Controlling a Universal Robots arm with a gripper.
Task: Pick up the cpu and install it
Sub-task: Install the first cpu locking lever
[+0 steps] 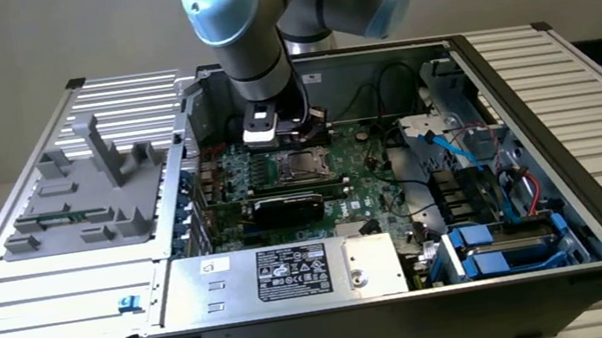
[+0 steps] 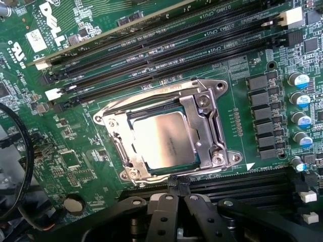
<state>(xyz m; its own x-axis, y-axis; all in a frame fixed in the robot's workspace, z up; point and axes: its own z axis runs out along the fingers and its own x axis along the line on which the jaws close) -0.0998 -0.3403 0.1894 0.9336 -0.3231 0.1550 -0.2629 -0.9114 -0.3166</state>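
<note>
Pincer (image 2: 176, 187): closed, holding nothing, just beside socket (image 2: 209, 108) | cpu (image 2: 164, 139): seated flat in socket

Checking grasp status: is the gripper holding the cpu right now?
No. The cpu sits in the socket frame; the shut gripper is beside it.

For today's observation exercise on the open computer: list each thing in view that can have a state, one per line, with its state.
Silver-grey square cpu: lying flat in the socket, not held.
Metal-framed cpu socket: occupied by the chip, frame around it.
Black gripper: shut, empty, just above the socket's edge.
Black computer case: side open, motherboard exposed.
Long black memory slots: empty.
Black rectangular graphics card: seated in the motherboard.
</note>
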